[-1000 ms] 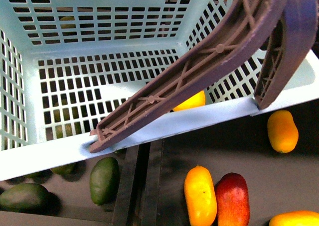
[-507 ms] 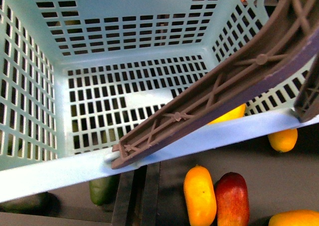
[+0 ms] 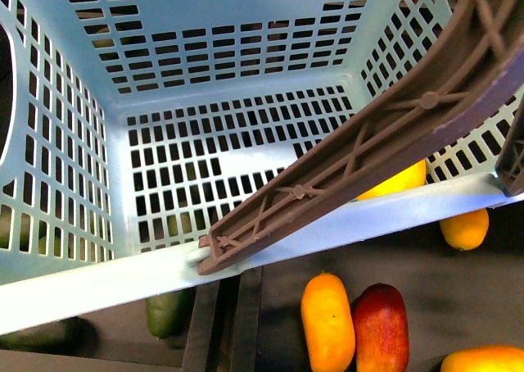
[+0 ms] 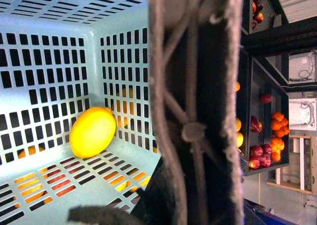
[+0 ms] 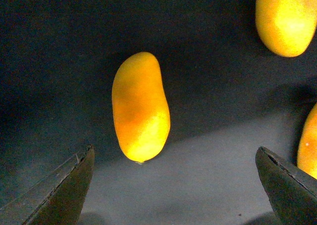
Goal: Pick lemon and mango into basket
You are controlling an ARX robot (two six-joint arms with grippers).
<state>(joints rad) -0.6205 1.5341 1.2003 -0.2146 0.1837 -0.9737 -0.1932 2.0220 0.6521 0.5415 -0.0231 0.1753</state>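
Shifted slightly rightward since the earlier frame, the basket is seen with more of its left wall. Only the lemon is held in it, at the near right corner, half hidden by the brown handle. The mango is left on the dark surface outside, below the spread right pincer. Whether the left pincer is closed cannot be told.

The mango lies mid-frame on a dark surface, the right gripper spread wide below it, another yellow fruit upper right.
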